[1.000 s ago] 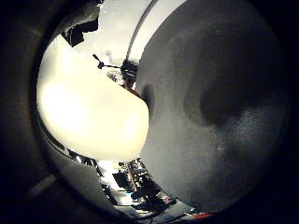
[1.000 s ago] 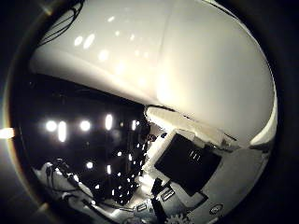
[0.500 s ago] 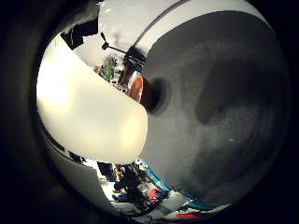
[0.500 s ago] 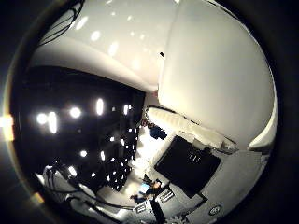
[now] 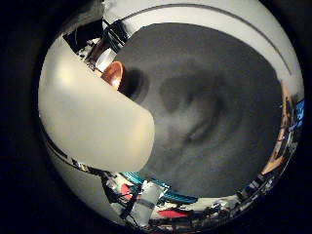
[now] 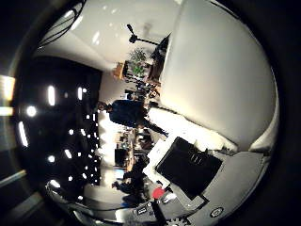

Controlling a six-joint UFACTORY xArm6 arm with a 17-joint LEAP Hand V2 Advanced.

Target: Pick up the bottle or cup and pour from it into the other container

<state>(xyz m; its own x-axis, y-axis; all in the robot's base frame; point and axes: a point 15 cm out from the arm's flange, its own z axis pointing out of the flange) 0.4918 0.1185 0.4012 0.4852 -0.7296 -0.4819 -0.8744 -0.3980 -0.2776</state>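
Note:
A cream-white container (image 5: 92, 122) lies tight against my palm and fills much of both palm views. A white finger (image 6: 188, 129) of my right hand (image 6: 188, 167) rests along its side, so the hand is shut on it. It hangs above a grey table (image 5: 219, 146). A small copper-orange cup (image 5: 113, 74) stands on that table just past the rim of the white container, open side showing. The hand and container throw a dark shadow (image 5: 195, 102) on the table beside the cup.
A pale edge (image 5: 209, 14) runs round the grey table. Shelves and equipment (image 5: 146, 202) stand beyond it. A tripod stand (image 6: 136, 37) and a plant (image 6: 137, 56) are farther off in the room.
The whole picture has turned, so the hand has moved. The white container keeps its place against the palm. The orange cup now shows more fully beside it.

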